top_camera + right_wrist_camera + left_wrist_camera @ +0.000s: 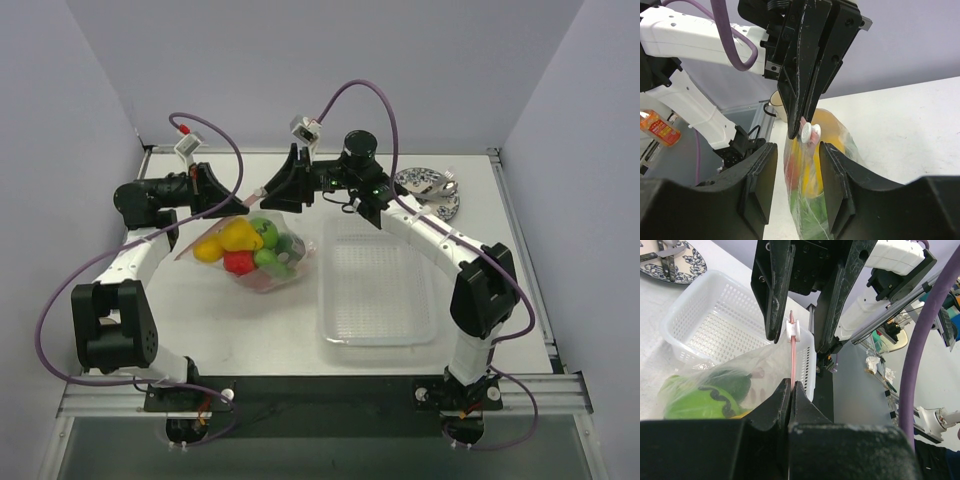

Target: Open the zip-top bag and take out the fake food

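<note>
Nearest my bases, the white mesh tray [375, 290] sits on the table [220, 330], just right of the zip-top bag [262, 265], which holds the fake food [240, 245]. At the bag's far mouth my left gripper [791, 390] is clamped on its zip strip [791, 357]. My right gripper [797, 150] stands apart, jaws either side of the white slider [807, 132]. Beyond, my right arm [430, 235] half hides the plate [425, 182].

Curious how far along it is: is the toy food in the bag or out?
Inside. The fake food shows yellow, red and green through the clear zip-top bag; none lies in the white tray.
</note>
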`<state>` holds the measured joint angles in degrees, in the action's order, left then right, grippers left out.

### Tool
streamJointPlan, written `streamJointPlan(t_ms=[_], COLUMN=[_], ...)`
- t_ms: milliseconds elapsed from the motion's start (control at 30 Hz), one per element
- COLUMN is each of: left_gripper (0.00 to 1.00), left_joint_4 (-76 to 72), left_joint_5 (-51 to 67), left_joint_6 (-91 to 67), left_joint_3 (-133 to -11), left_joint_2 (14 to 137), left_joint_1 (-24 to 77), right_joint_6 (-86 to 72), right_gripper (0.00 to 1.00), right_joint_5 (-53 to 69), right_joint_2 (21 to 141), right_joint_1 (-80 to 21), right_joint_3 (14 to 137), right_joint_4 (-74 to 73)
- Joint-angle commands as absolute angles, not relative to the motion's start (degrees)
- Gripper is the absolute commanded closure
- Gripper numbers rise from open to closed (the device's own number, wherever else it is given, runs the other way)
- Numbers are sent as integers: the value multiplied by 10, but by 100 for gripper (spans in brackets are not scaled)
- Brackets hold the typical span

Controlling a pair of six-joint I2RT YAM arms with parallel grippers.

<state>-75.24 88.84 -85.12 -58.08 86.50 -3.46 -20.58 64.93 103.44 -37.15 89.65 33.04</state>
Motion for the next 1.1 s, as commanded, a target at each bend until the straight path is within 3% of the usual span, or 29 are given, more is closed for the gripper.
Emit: streamJointPlan(t_ms=[0,200,367,467,700,800,833,867,1000,1033,1067], left_gripper=[100,100,100,100,100,100,100,100,100,94,81], left_joint_4=[-954,-954,-954,-954,-954,-954,-954,-954,-954,-954,-954], left_joint_5=[962,962,962,962,963,962,962,963,962,962,962], left_joint_6=[-857,-857,-857,-857,-857,-858,-858,-858,-852,-851,-848], left_joint_3=[-596,-597,-595,-596,-593,-594,-593,-592,-578,-574,-564], left_joint_2=[838,835,834,833,829,828,829,827,824,824,824], left_joint_1=[-33,-33,-33,-33,-33,-33,-33,-33,-33,-33,-33], right_joint_6=[-203,-207,-210,-201,-201,-200,-200,-202,-202,-200,-199], right_gripper=[60,60,69,64,66,81,96,100,100,100,100], right_joint_5=[664,666,666,666,664,658,658,657,660,660,660], right_joint_2=[1032,1039,1045,1048,1049,1049,1049,1048,1039,1036,1031], right_joint_1=[-374,-381,-386,-389,-391,-390,-390,-390,-395,-395,-395], right_joint_3=[896,896,896,892,876,875,876,878,886,887,889], right_joint_4=[374,377,377,365,369,369,369,370,374,373,370])
